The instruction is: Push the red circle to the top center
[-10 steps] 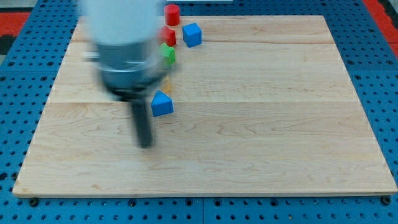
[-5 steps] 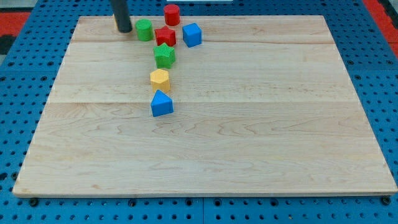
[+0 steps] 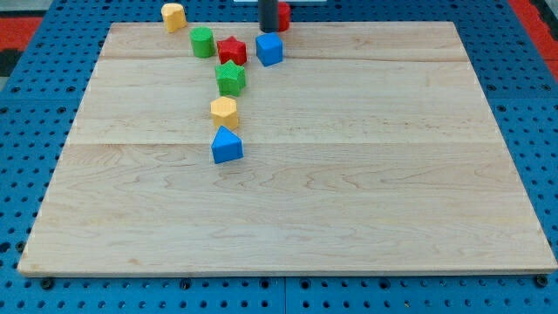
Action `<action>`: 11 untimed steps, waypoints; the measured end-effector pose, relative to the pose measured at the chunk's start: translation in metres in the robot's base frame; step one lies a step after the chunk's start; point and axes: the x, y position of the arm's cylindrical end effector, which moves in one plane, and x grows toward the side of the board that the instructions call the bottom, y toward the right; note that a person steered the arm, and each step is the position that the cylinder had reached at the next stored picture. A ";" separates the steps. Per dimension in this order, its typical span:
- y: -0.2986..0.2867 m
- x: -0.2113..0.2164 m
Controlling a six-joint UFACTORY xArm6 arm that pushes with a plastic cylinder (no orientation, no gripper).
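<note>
Board's top edge: my tip [image 3: 269, 29] half-hides red circle [image 3: 282, 17]

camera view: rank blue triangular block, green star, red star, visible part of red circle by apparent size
1. Blue triangular block, though it is nearest the camera, which inflates it.
2. Green star and red star: alike, not ranked.
3. Red circle, mostly hidden behind my tip.

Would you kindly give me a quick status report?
My tip at the view's top centre, touching the red circle's left side. Circle mostly hidden behind rod. Blue cube just below tip.
</note>
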 end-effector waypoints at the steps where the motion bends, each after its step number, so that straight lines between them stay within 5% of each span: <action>1: 0.069 0.005; 3: 0.134 -0.013; 8: 0.037 0.015; 9: 0.101 0.041; 10: 0.053 0.085; 11: -0.015 0.079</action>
